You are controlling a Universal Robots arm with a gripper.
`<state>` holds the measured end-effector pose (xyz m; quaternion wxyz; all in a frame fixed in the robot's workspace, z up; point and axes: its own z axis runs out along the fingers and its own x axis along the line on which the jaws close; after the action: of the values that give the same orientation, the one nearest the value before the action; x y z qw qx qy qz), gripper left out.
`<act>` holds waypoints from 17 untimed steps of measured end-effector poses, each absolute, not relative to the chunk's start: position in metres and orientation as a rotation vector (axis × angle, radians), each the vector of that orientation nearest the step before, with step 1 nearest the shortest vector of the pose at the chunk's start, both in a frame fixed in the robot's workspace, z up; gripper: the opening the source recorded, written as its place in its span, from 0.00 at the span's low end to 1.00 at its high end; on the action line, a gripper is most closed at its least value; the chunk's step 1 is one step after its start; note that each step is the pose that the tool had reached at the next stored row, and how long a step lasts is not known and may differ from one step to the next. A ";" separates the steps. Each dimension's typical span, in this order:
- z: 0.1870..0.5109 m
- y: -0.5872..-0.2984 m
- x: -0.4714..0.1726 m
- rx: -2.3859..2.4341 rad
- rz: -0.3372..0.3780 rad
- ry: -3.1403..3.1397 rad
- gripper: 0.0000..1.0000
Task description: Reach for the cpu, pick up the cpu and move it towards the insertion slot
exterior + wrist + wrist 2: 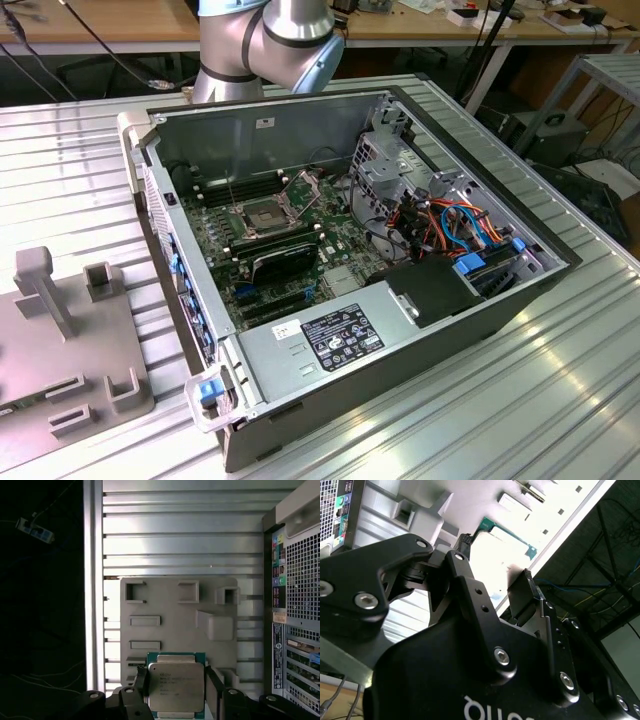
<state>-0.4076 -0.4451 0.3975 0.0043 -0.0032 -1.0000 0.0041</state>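
The chip (176,687) is hanging in the gripper (177,678), above the grey plate (175,625).
The fingers (141,680) are clamping its two side edges. The carrying step seems to be running; the socket (257,214) is lying well apart inside the case (260,130), so the way there is asking for a level chip and clearance over the wall.

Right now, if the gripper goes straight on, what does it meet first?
Probably the grey fixture plate, directly ahead of the gripper and the cpu it holds. Depth is unclear.
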 end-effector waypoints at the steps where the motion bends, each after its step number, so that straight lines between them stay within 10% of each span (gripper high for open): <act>1: 0.398 -0.445 -0.407 -0.010 0.013 -3.133 0.55; 17: 0.398 -0.445 -0.403 -0.010 0.013 -3.133 0.55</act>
<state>-0.4033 -0.4451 0.3976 0.0043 -0.0032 -1.0000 0.0041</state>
